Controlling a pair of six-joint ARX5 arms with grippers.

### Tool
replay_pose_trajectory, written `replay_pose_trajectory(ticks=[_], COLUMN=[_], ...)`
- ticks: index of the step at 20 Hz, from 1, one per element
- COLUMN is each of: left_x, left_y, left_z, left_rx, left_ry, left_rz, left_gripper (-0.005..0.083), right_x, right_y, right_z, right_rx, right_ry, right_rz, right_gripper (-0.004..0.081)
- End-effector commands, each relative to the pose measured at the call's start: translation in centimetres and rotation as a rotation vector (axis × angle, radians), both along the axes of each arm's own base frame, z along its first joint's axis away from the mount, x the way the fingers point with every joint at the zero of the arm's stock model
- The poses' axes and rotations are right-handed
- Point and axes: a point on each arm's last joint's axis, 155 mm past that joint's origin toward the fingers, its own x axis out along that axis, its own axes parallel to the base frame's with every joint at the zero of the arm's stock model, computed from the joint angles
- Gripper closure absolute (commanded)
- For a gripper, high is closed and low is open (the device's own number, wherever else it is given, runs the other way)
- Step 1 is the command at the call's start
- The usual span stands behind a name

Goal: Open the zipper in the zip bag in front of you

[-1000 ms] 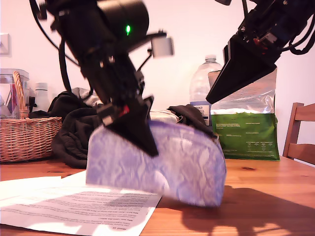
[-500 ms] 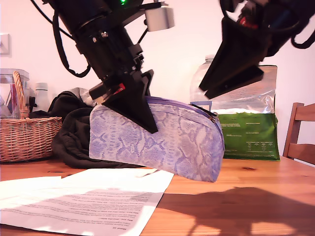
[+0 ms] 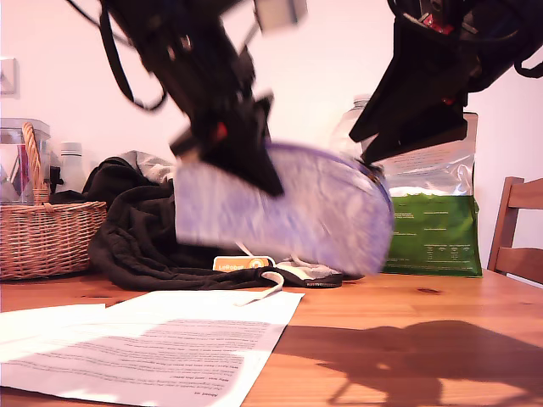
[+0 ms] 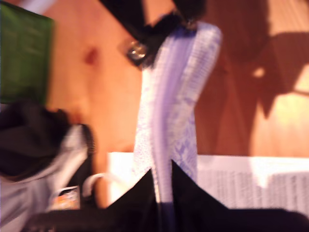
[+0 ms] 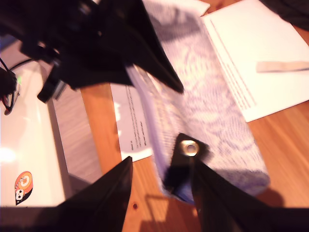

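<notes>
Currently my first gripper [image 3: 254, 165] is clamping the top edge of the zip bag [image 3: 288, 212] partway along its curve, with the jaws closed narrow on the zipper [image 4: 166, 121] seam. The bag is hanging clear of the wooden surface [image 3: 407, 339], tilted, its low end toward the exterior view's right. It is blurred in all views.

My second gripper [image 5: 161, 193] is sitting at the other end of the bag, jaws standing apart either side of the dark pull tab [image 5: 186, 157] with its metal eyelet. I cannot tell whether the fingers are touching the tab.

Below the bag, a printed sheet of paper [image 3: 161, 348] is lying near the front edge of the surface, toward the exterior view's left. A pile of black clothing [image 3: 140, 233] is lying behind the bag, with a small orange label [image 3: 242, 264] and a pale strap [image 3: 267, 284] at its edge. A wicker basket [image 3: 42, 233] is standing at the exterior view's left, a green-and-silver foil bag [image 3: 433, 229] at the exterior view's right, beside a clear plastic bottle [image 3: 352, 131]. A wooden chair [image 3: 517, 229] is showing at the exterior view's right edge.
</notes>
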Motion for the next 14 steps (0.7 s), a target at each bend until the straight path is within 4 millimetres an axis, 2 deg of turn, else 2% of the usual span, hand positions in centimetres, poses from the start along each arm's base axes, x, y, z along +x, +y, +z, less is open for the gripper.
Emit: replay_pose_trajectory(ticks=[1,7,10,11,12,14], left_x=[-0.20,-0.22,-0.29,-0.29,-0.29,-0.22], left_y=[-0.16,-0.22,-0.28,-0.28,-0.27,-0.21], left_z=[1.42,1.66,1.66,1.66,1.65,1.65], left_rx=[-0.027,-0.033,-0.034,-0.034,-0.033,-0.033], left_ry=[-0.036,-0.041,-0.040,-0.040,-0.040,-0.040], left_rz=[-0.018,-0.022,-0.024,-0.024,-0.023,-0.021], left_gripper=[0.0793,0.0793,0.0793,0.0793,0.0793,0.0793], right_x=[0.60,1.16,1.17,1.05,0.84,0.42], right_y=[-0.15,-0.48,-0.46,-0.50,-0.57,-0.72], right_z=[0.01,0.14,0.17,0.09,-0.05,-0.31], right_rx=[0.005,0.008,0.010,0.007,0.003,-0.005], right_ry=[-0.007,-0.020,-0.020,-0.014,-0.002,0.027], right_rz=[-0.013,-0.028,-0.028,-0.028,-0.028,-0.032], right_gripper=[0.0433,0.0444,0.0553,0.0563,0.0557,0.0492])
